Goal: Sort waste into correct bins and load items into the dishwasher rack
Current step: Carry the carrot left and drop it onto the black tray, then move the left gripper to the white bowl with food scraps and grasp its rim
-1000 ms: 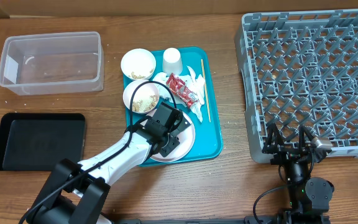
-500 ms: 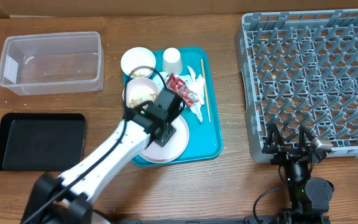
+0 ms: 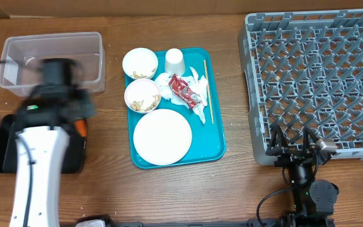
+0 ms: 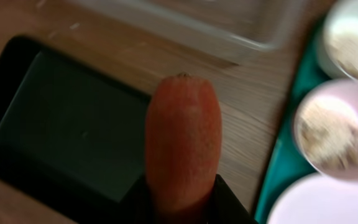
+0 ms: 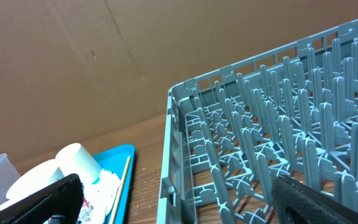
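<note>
A: Where is the carrot [image 4: 182,140]?

B: It is clamped in the left gripper [image 4: 180,205]. The 2 fingers are closed on its lower end, and the rest sticks out past them. Seen from overhead, it is at the right edge of the black tray [image 3: 4,151], just in front of the clear tub [image 3: 87,57]. The arm is blurred there.

A: And the right gripper [image 3: 296,140]?

B: Its jaws are wide apart and hold nothing. It is at the near edge of the grey rack [image 3: 314,75], on the right of the table [image 3: 232,189].

A: What is on the teal tray [image 3: 216,135]?

B: 1 plate [image 3: 162,137] lies at the near end. 2 bowls [image 3: 140,64] with crumbs [image 3: 145,101] in them sit along the left side. 1 cup [image 3: 174,60] is at the far edge. A red wrapper [image 3: 184,89] lies on white napkins [image 3: 199,107] near the middle.
</note>
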You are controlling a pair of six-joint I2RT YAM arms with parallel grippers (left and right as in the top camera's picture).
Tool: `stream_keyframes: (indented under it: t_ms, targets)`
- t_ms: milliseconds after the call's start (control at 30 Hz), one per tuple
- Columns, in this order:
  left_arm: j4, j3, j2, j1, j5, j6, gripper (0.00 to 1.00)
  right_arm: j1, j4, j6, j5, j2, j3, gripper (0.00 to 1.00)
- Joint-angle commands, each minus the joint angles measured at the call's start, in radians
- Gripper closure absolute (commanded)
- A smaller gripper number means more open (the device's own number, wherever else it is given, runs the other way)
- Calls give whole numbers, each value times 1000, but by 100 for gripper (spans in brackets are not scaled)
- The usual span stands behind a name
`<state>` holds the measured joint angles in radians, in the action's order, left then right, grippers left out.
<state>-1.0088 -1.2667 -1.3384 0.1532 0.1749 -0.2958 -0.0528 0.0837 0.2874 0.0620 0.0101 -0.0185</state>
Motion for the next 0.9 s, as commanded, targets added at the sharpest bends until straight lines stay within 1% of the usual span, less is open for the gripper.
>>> stream_keyframes:
  t_ms: [0,100,233,333,367,400,433,467,667,767,800,867]
  targets:
    - [25,32,-21,182,-132,-192,96,-6,-3,-4,-12,-7,10,0]
    - [70,85,-57,305,-196,-267,96,-6,-3,-4,-12,-7,10,0]
    - [131,160,-116,433,-194,-341,96,-6,-3,-4,-12,-7,10,0]
    - [143,182,-152,479,-195,-381,94,-6,-3,-3,-12,-7,10,0]
    - [143,182,-168,491,-196,-385,86,-6,-3,-4,-12,-7,10,0]
    - [143,182,-183,503,-203,-385,56,-6,-3,-4,-12,-7,10,0]
    - [143,182,-192,509,-212,-385,35,-6,-3,-4,-12,-7,10,0]
    - [143,182,-193,510,-226,-385,0,-6,-3,-4,-12,-7,10,0]
    - [146,170,-190,509,-291,-372,0,-6,-3,-4,-12,-7,10,0]
    - [142,153,-175,499,-339,-315,0,-6,-3,-4,-12,-7,10,0]
    - [142,136,-153,489,-399,-268,0,-6,-3,-4,-12,-7,10,0]
    - [143,117,-113,469,-488,-221,0,-6,-3,-4,-12,-7,10,0]
